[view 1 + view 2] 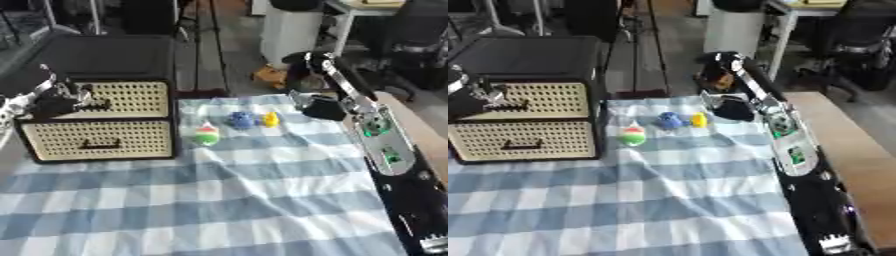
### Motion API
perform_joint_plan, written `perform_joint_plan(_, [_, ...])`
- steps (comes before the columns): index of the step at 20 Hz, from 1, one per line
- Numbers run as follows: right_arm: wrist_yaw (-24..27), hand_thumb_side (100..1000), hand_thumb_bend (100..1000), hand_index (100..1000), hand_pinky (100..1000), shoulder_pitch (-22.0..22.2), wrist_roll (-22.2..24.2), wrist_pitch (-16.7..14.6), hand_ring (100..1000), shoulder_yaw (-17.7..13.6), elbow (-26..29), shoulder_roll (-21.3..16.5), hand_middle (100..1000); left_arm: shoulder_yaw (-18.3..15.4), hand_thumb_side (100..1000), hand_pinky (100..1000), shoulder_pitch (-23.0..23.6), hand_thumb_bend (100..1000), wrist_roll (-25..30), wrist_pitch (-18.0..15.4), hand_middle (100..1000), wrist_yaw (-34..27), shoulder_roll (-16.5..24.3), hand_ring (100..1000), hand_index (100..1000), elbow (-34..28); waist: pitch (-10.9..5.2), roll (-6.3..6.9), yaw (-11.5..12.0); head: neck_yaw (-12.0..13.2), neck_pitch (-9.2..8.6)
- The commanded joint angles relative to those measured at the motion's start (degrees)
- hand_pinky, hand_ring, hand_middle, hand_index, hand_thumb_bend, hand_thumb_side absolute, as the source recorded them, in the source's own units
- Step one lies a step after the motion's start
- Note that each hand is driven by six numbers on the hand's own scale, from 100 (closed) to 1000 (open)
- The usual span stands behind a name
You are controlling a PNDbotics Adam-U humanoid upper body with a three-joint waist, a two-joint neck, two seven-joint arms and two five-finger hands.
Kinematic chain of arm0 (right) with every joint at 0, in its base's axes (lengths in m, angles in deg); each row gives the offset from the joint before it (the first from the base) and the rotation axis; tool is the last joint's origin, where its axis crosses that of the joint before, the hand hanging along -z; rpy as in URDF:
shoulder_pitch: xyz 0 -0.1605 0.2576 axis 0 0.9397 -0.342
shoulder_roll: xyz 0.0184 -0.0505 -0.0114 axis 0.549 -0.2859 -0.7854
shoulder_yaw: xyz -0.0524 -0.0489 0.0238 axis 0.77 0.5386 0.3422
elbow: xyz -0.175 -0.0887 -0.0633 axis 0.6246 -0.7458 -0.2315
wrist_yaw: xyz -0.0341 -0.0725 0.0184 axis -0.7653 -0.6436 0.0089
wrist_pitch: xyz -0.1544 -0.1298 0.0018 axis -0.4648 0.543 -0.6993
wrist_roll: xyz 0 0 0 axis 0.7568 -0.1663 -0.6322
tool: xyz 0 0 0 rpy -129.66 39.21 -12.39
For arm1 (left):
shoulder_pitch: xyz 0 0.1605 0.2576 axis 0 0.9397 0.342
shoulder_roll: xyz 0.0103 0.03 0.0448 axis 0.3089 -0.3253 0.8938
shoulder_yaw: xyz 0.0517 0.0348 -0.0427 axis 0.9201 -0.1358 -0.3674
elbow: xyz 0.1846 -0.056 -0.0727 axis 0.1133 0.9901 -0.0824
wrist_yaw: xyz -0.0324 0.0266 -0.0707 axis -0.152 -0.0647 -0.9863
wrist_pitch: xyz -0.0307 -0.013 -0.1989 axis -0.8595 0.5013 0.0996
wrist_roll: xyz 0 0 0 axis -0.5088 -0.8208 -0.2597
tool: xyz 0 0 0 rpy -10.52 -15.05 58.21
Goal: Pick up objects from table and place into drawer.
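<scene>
The right arm (382,145) is long and mostly black, with a silver-grey plate along its top that has small green marks and little dark round spots on it. Near its far end there are shiny silver joints and a black right hand (322,107) shaped like a chunky block, and at the near end, by the bottom corner, there is a small white part with ridges. The left arm (22,92) is black and silver too, with shiny metal bits and thin dark fingers (94,104) on the left hand (66,100).
</scene>
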Motion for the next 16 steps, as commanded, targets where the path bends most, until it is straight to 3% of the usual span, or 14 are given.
perform_joint_plan(1, [0.9,237,100,808,599,-1.5,0.2,0.0,556,-0.2,0.9,-0.5,555,-0.5,1000,100,-1.5,177,-2.5,-0.6,100,0.2,0.2,100,689,1.1,-0.42,0.36,-0.2,0.0,-0.43])
perform_joint_plan(16, [1.1,252,100,809,599,-1.4,0.4,0.1,555,-0.3,1.1,-0.5,553,0.0,1000,100,-0.7,218,-7.6,-0.9,100,0.9,-0.9,100,747,2.7,-0.14,0.29,-0.4,0.1,-0.60])
